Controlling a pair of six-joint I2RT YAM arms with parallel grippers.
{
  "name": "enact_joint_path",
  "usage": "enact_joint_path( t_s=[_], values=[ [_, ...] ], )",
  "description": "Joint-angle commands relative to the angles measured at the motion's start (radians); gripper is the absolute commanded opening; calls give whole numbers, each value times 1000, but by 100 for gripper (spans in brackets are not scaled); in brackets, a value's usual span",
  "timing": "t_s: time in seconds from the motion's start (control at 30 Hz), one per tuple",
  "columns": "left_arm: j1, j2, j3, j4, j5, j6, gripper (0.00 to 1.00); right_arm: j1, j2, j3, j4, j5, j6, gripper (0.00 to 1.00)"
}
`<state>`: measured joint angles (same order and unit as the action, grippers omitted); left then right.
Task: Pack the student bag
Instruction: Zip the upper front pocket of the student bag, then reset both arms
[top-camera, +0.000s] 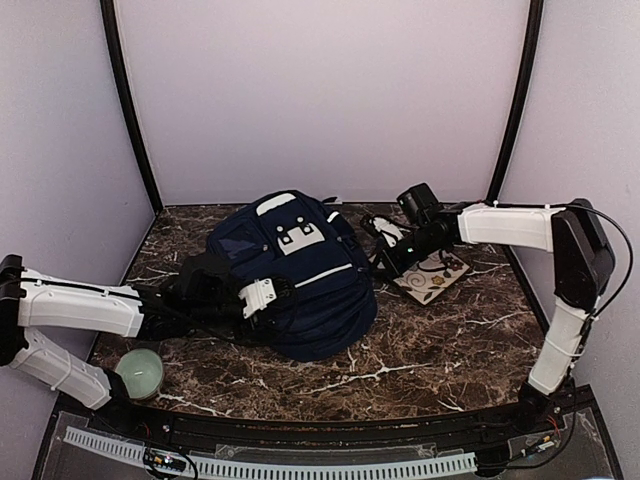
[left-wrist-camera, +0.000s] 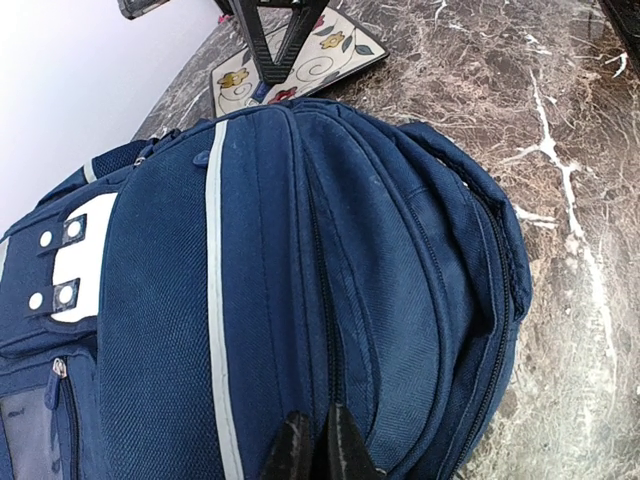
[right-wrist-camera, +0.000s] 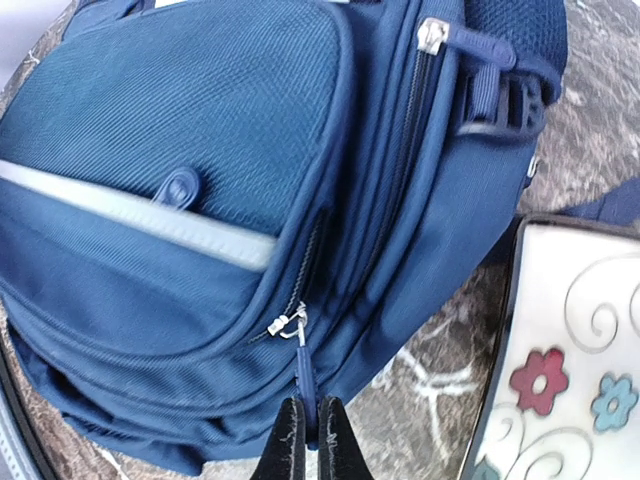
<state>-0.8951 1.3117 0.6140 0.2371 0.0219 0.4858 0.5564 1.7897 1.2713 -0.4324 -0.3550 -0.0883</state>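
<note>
The student bag (top-camera: 300, 285), a large navy backpack with grey stripes and white patches, lies in the middle of the table. My left gripper (top-camera: 262, 298) is on its near-left side. In the left wrist view the left gripper (left-wrist-camera: 312, 452) is shut, pinching a fold of the bag (left-wrist-camera: 300, 250) beside a zipper line. My right gripper (top-camera: 383, 262) is at the bag's right side. In the right wrist view the right gripper (right-wrist-camera: 308, 440) is shut on a blue zipper pull (right-wrist-camera: 307, 380) hanging from a silver slider (right-wrist-camera: 290, 325) on the bag (right-wrist-camera: 200, 130).
A flowered white board (top-camera: 435, 278) lies on the table right of the bag, under my right arm; it also shows in the right wrist view (right-wrist-camera: 570, 350). A pale green bowl stands at the front left by my left arm.
</note>
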Motion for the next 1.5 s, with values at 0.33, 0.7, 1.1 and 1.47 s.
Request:
enact_joint_path(
  t_s=[0.33, 0.7, 1.1, 1.47],
  values=[
    [2, -100, -55, -74, -24, -42, 0, -42, 171, 168, 198, 140, -4, 0],
    [2, -98, -55, -84, -30, -48, 0, -52, 232, 243, 279, 178, 34, 0],
    [2, -122, -5, -142, -176, -175, 31, -105, 104, 242, 157, 78, 80, 29],
    [12, -276, 107, -248, -454, -363, 78, -287, -249, 176, 98, 90, 76, 42]
  ],
)
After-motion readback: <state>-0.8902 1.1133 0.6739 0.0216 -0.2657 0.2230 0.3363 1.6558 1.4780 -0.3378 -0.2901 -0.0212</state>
